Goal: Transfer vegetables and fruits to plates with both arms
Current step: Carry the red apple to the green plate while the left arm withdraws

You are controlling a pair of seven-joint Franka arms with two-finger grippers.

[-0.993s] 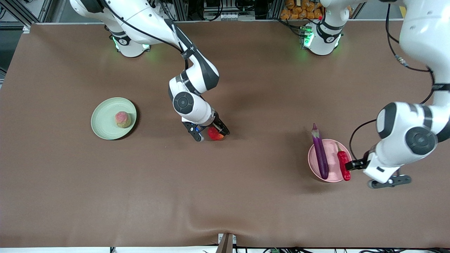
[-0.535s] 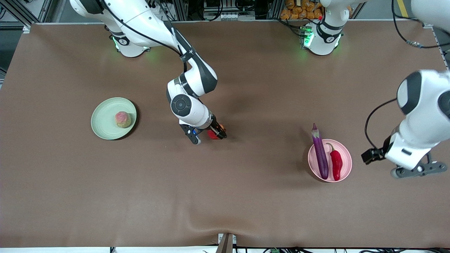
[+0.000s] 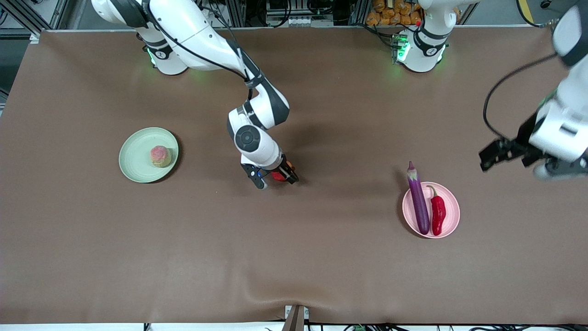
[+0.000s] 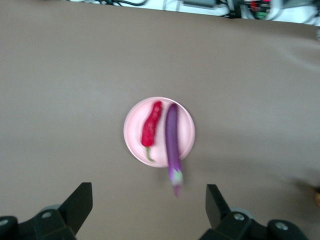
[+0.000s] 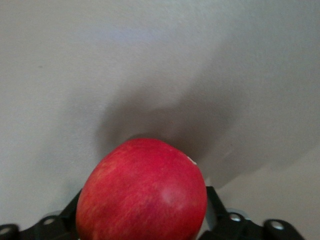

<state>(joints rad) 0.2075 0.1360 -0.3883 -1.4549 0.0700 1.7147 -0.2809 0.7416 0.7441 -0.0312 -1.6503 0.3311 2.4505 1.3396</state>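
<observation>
My right gripper is open around the round red fruit low over the middle of the table; the fruit fills the right wrist view between the fingers. The pink-and-yellow-green fruit sits on the pale green plate. The purple eggplant and red chili lie side by side on the pale pink plate, the eggplant's stem end over the rim. My left gripper is open and empty, up in the air toward the left arm's end of the table. The left wrist view shows its gripper, plate, chili and eggplant.
The brown table cloth has a fold at its edge nearest the front camera. The two arm bases stand along the table edge farthest from that camera.
The left gripper has left the chili on the pink plate and risen away toward its end of the table. The right gripper has come down around the red fruit and shifted slightly.
</observation>
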